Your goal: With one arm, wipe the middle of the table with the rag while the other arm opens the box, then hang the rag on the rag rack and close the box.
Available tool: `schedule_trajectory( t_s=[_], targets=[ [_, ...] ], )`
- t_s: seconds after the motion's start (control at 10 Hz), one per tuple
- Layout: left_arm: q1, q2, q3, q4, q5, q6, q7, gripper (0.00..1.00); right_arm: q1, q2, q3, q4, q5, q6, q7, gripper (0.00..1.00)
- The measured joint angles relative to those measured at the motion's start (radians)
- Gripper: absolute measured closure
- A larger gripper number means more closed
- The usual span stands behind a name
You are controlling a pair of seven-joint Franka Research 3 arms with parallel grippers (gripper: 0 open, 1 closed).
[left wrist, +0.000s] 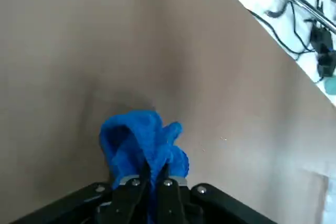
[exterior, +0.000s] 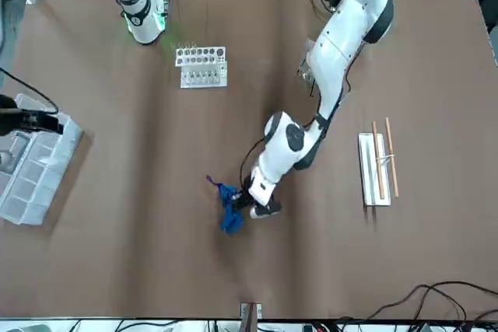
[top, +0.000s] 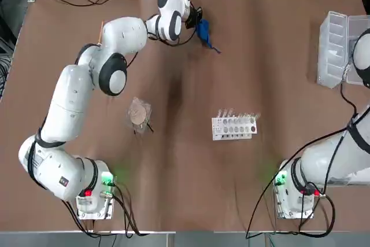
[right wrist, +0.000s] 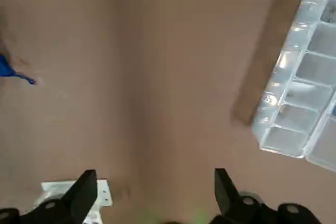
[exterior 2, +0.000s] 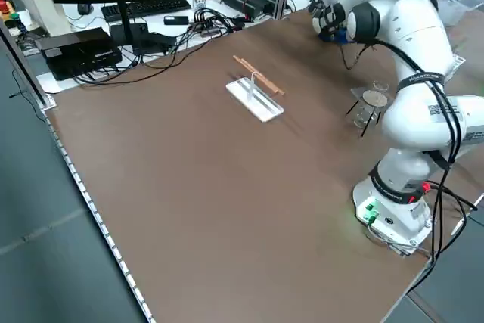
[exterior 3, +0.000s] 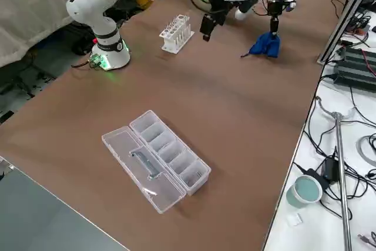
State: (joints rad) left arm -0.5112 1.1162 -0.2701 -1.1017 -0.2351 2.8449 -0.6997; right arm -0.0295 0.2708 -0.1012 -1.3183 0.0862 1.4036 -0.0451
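Two arms share the work over the brown table [top: 277, 56], one at the cloth and one raised and empty. The left gripper [left wrist: 155, 174], beyond the middle towards the far side, is closed on the rag [top: 203, 32]. It pinches the bunched cloth so that loose folds spread past the fingertips; this grip presumably leaves soft material free to meet the surface. Whether the cloth presses on the table cannot be told.

The right gripper [right wrist: 155, 172] is raised on the robot's right, its two fingers wide apart with nothing between them. Such a spread would suit either a release of the lid or a fresh approach to it. The plastic box [exterior 3: 170, 151], near the right edge of the table, lies open, its lid [exterior 3: 144, 168] folded back flat beside the compartments; the opening step therefore appears complete.

The rag rack [exterior 2: 255, 98] stands well apart on the robot's left, its wooden rods bare, within plausible reach of the arm that carries the cloth. The white tube rack [top: 234, 127] sits nearer the bases, where a broad wiping stroke might catch it. Wiping seems the step in hand; hanging the cloth and closing the lid remain. A limp fold could slip off a rod unless draped evenly.
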Motion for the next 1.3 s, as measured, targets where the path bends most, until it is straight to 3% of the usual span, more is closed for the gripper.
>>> schedule_trajectory(
  t_s=[0.5,1.1,1.3],
  targets=[
    [-0.041,0.015,0.039,0.001,0.0,-0.001,0.039,0.94,-0.004,-0.13,0.0,-0.16,0.012,0.099,0.0,0.01],
    [-0.264,0.019,0.041,0.005,0.0,0.001,0.059,0.94,-0.001,-0.166,0.002,-0.191,0.011,0.1,0.0,0.01],
    [-0.296,0.019,0.041,0.011,0.0,0.001,0.059,0.94,-0.001,-0.168,0.002,-0.191,-0.004,0.1,0.0,0.01]
  ],
)
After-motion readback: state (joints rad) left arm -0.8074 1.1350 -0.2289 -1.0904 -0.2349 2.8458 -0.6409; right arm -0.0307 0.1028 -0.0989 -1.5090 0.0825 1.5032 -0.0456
